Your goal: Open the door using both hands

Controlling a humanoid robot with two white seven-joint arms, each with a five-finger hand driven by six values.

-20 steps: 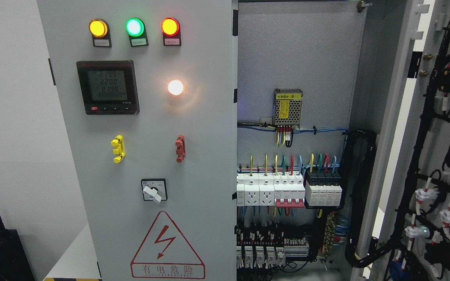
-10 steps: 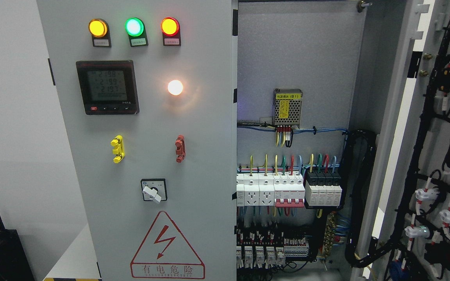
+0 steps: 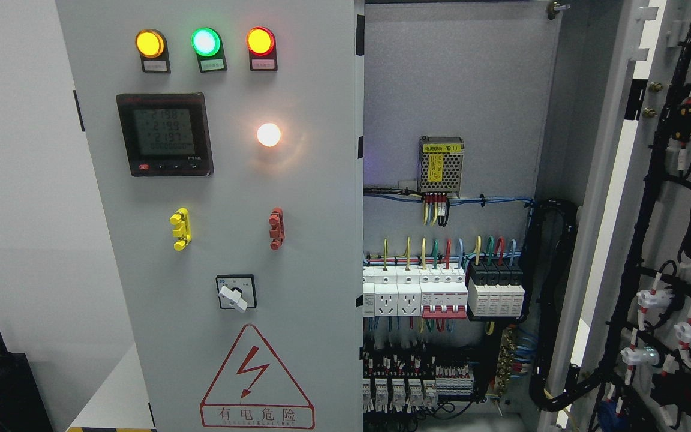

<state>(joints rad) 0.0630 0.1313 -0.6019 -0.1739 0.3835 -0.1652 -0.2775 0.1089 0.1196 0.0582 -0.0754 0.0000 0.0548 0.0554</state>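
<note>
Closed left door beside exposed wiring bay; right door swung open, apparently edge-on, far right.

Plain white wall at left

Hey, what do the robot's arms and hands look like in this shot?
Neither arm nor hand appears in the head view, so their look cannot be told. Only the electrical cabinet shows: its closed left door and its right door swung open.

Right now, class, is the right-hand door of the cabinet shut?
No: the right-hand door stands swung open, with the breakers and wiring inside the cabinet in plain sight.
</note>
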